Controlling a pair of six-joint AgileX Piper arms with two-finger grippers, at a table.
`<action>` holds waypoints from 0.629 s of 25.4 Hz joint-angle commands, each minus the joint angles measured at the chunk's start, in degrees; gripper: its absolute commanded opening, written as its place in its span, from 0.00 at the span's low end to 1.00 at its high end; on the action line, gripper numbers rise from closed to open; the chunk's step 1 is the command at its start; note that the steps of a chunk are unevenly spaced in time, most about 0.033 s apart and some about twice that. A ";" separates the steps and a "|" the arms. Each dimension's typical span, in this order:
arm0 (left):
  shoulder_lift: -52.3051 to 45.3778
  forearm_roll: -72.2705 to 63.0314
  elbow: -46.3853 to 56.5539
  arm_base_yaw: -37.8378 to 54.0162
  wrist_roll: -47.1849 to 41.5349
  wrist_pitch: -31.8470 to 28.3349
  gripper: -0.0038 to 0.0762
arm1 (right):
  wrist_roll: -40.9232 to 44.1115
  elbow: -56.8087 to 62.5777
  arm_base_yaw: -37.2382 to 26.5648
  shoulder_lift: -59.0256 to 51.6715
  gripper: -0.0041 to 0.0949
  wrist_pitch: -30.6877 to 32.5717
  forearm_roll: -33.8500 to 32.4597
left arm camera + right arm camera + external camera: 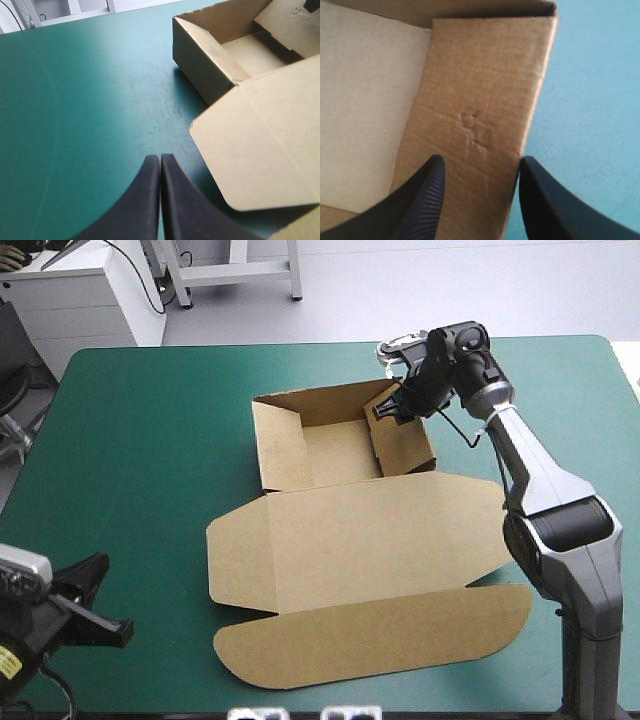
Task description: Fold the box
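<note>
The brown box (340,540) lies mid-table as an open tray, its back and side walls raised and the lid flat toward the near edge. At the tray's right wall (405,445), my right gripper (386,410) reaches down. In the right wrist view the gripper (481,159) is open, with its black fingers astride the inward-folded right wall (480,75) and the tray floor (365,100) beside it. My left gripper (110,612) hovers near the table's front left corner, away from the box. It is shut (160,157), with the lid's rounded side flap (260,150) just beside it.
Bare teal-green cover (130,460) stretches left of the box and along the far edge. The lid's long front flap (380,640) reaches close to the near edge. The tray's left wall (200,60) stands upright ahead of the left gripper.
</note>
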 commanded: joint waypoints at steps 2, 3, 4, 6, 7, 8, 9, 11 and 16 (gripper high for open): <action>-8.35 0.69 5.52 -0.16 -2.61 -5.06 0.04 | 0.53 -1.45 -0.27 -0.56 0.48 0.53 -0.13; -9.85 0.69 6.81 -0.16 -3.40 -5.06 0.04 | 0.77 -1.45 -0.27 -0.03 0.48 0.53 -0.27; -11.92 0.69 7.92 -0.16 -3.81 -5.06 0.04 | 1.19 -1.45 -0.27 0.37 0.48 0.53 -0.27; -14.37 0.69 9.44 -0.16 -4.41 -5.06 0.04 | 1.41 -0.91 -0.27 0.93 0.48 0.53 -0.27; -15.86 0.80 10.51 -0.16 -5.13 -4.95 0.04 | 1.41 -0.22 -0.27 1.20 0.46 0.53 -0.27; -16.83 0.96 11.04 -0.16 -5.84 -4.80 0.04 | 1.23 0.37 -0.27 1.33 0.44 0.53 -0.67; -18.09 1.11 12.18 -0.16 -5.96 -3.73 0.04 | 1.23 1.68 -0.27 1.46 0.34 0.53 -3.17; -18.79 1.21 12.80 -0.16 -5.96 -1.84 0.04 | 1.42 2.55 -0.27 1.46 0.08 0.53 -9.44; -19.02 1.56 12.80 -0.16 -5.96 -1.48 0.04 | 2.62 2.55 -3.26 1.46 0.02 0.53 -22.92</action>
